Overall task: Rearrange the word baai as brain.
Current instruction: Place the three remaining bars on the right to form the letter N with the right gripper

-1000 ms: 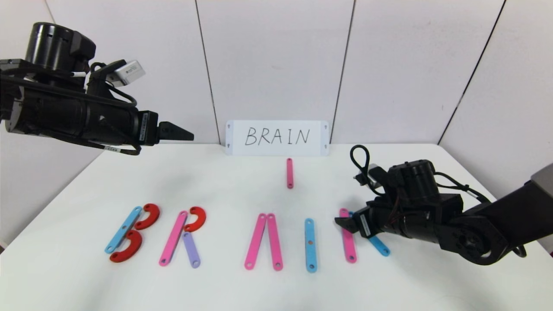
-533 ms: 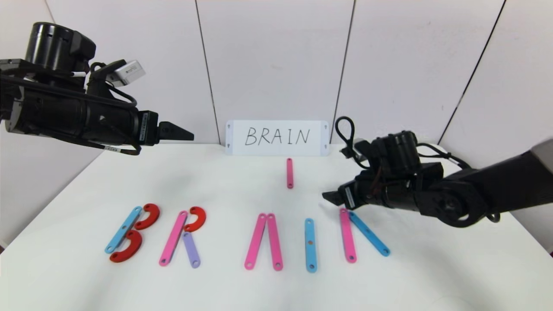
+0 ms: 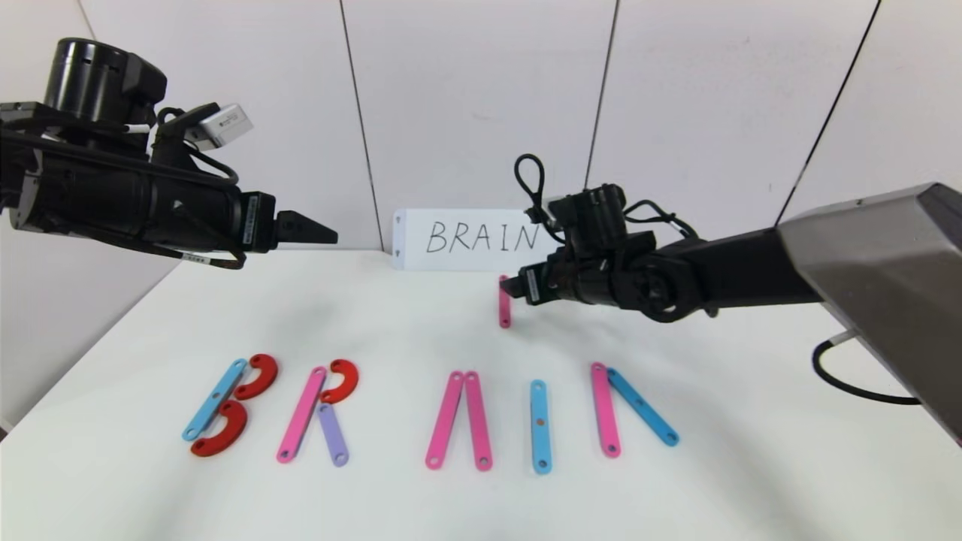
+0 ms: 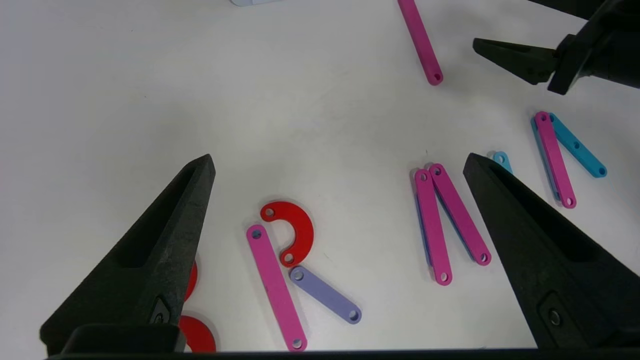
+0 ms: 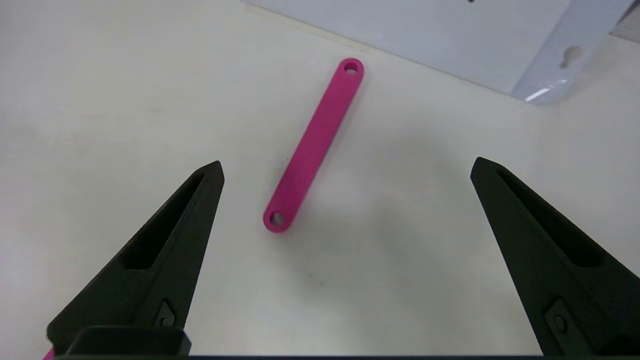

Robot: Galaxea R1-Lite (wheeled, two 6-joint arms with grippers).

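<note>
Above lone pink strip, right end effector hovers, wide.

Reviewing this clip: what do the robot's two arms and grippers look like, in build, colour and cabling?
Both arms are black, built of cylindrical segments with loose black cables. The left gripper ends in matte black, pointed wedge jaws; a small white box sits on that wrist, and a white label on its underside. The right gripper has the same jaws, a looped cable above its wrist, and a grey angular shell on the upper arm.

Your letter row lies across the table's near side. A lone strip sits behind it, before the card; the right gripper seems just above that strip.
</note>
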